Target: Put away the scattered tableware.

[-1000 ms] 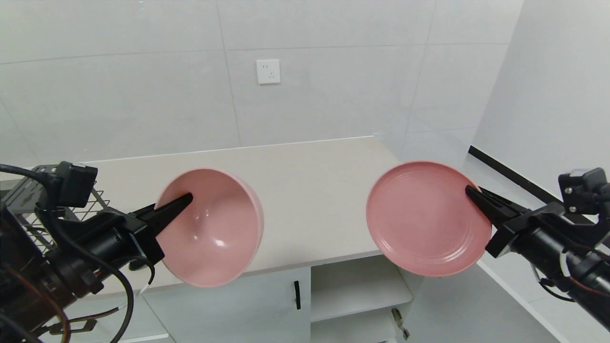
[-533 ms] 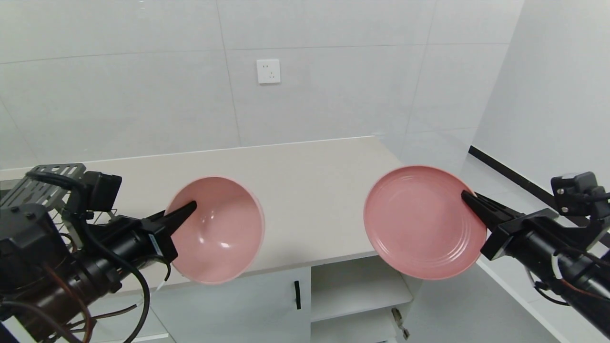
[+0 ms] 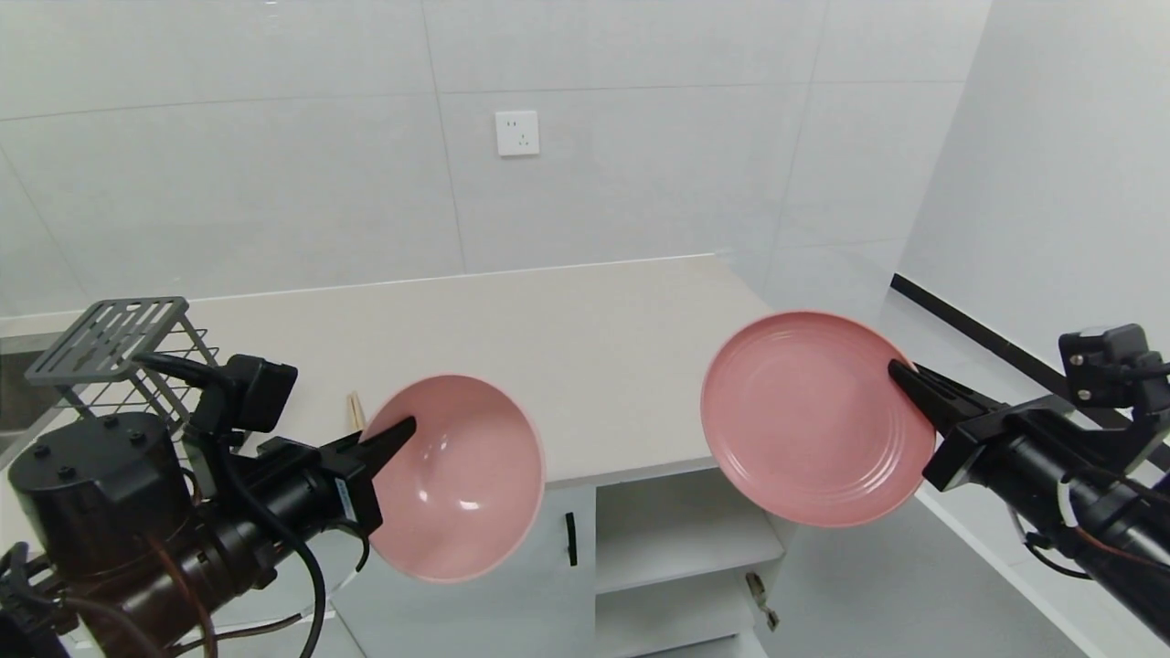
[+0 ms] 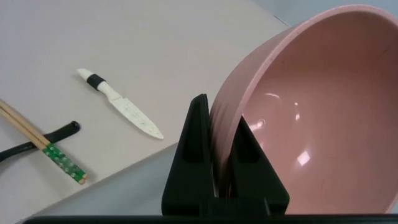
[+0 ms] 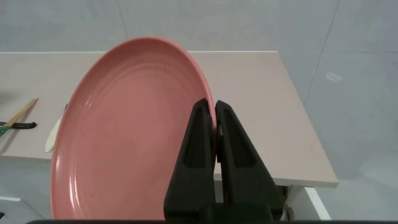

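Left tool (image 3: 402,426) was clenched on the rim of the pink bowl (image 3: 466,484), one finger inside the hollow and one outside. Right tool (image 3: 900,370) was pinched shut on the rim of the pink plate (image 3: 804,420).

A beige counter (image 3: 594,338) ran along the tiled wall. Below it stood a white cabinet (image 3: 686,548), with open shelves beside a closed door. A dark wire rack (image 3: 110,343) stood at the counter's left end, behind the left arm.

The plate was held on edge in the air, off the counter's right end, its ridged face turned toward the left arm's side. The bowl hung tilted over the counter's near edge with its hollow facing the head camera; the two were well apart.

On the counter near the bowl lay a white knife (image 4: 121,107) with a black band. Beside it, a pair of green-ended chopsticks (image 4: 37,140) crossed a black handle (image 4: 62,130).
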Robot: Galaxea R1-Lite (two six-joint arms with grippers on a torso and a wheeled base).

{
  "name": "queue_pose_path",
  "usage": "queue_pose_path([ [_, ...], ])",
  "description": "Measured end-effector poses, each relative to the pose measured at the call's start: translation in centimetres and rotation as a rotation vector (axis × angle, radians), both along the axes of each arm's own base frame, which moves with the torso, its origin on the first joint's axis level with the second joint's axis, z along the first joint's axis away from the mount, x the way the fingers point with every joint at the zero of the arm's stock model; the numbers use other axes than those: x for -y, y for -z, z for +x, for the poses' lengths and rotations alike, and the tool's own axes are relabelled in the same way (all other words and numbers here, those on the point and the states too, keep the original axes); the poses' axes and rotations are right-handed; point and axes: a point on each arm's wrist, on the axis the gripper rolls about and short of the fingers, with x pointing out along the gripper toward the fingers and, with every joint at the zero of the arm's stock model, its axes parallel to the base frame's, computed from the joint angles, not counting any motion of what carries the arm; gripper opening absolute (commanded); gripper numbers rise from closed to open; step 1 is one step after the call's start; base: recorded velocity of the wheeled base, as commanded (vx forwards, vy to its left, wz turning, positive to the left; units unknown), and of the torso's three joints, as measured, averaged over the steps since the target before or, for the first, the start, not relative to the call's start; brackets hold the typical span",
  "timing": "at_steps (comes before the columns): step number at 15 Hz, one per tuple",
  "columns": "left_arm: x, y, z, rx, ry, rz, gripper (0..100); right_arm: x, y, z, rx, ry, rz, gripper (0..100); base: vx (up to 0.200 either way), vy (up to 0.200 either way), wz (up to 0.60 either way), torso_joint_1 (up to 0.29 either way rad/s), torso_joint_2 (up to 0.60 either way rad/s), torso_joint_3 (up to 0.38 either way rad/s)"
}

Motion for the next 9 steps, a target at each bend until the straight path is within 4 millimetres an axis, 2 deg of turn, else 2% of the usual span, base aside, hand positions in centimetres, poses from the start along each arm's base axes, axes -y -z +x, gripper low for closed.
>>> queue_pose_path([
  [4,0.1,0.4,-0.2,0.03,0.007,-0.013,0,0.0,0.2,0.0,-0.01,0.001,-0.004,0,0.0,0.0,0.0,-0.156,0.31,0.151],
  [9,-0.6,1.5,-1.2,0.055,-0.006,-0.025,0,0.1,0.4,-0.1,-0.016,0.0,-0.016,0,0.0,0.0,0.0,-0.078,0.16,0.08],
])
